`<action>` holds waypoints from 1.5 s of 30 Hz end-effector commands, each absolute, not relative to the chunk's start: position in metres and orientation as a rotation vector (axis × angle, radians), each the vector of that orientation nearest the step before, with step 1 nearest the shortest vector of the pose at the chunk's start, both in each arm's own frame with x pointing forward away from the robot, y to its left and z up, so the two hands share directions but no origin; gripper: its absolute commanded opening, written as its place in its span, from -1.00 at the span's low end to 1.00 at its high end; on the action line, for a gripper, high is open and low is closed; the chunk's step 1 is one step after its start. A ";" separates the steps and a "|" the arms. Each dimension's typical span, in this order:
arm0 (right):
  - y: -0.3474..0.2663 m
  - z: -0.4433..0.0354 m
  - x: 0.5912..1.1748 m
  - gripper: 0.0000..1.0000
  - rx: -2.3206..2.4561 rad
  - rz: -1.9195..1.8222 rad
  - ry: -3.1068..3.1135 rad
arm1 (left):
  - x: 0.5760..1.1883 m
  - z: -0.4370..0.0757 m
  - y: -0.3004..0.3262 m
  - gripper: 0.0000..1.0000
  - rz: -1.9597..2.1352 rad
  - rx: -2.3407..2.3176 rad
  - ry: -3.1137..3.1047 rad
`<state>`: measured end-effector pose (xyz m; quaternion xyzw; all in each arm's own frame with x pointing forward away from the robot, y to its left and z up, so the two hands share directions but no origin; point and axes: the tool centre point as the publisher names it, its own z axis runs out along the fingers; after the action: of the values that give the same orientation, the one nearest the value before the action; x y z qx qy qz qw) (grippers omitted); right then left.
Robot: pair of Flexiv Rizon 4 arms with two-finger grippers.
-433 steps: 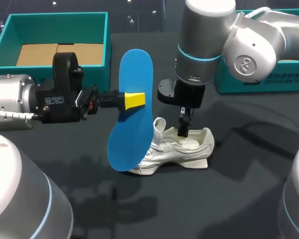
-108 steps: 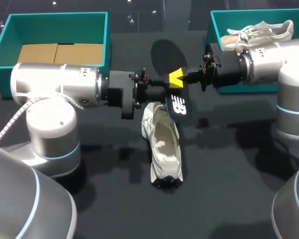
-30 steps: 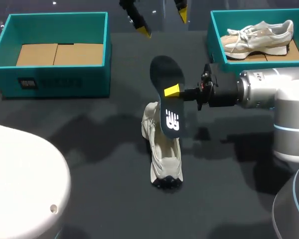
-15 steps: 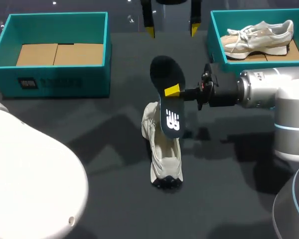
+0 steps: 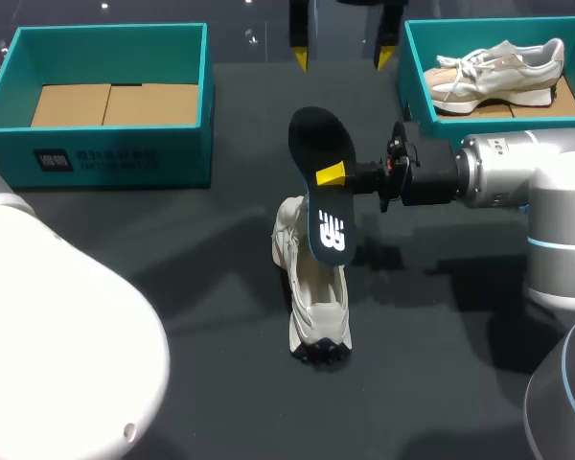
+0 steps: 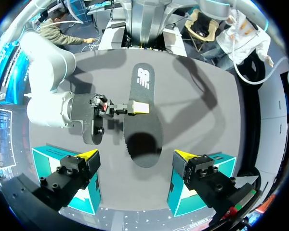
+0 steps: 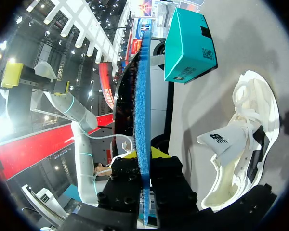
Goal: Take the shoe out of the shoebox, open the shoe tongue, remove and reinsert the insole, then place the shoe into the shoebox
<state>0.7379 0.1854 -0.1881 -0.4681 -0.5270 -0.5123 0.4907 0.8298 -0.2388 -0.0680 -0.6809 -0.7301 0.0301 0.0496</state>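
The right tool (image 5: 332, 176) pinches the dark, blue-backed foam insole (image 5: 321, 139) at mid-length, flat above the off-white mesh running shoe (image 5: 316, 297) lying on the black desk (image 5: 172, 287), probably so one end can feed into the open mouth. The left tool (image 5: 342, 53), spread and empty, hangs well beyond the shoe.

The right arm (image 5: 517, 182) is being held stretched out level, the right gripper (image 5: 332, 175) being pinched on both faces of the insole (image 5: 318, 134), while the left gripper (image 5: 342, 57) is being held high, pointing down, its fingers (image 5: 300, 56) spread wide apart.
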 end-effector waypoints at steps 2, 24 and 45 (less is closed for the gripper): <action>0.186 -0.189 0.737 -1.00 -1.137 -1.245 -1.280 | 0.818 -0.074 -0.204 1.00 0.486 -2.130 -2.381; 0.186 -0.189 0.737 -1.00 -1.137 -1.245 -1.280 | 0.792 -0.089 -0.156 1.00 1.153 -2.144 -2.804; 0.186 -0.189 0.737 -1.00 -1.137 -1.245 -1.280 | 0.782 -0.116 -0.130 1.00 1.670 -2.408 -2.740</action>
<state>0.7379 0.1859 -0.1886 -0.4675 -0.5265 -0.5133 0.4907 0.7910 -0.1359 -0.1111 -0.6226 -0.7124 0.2272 -0.2307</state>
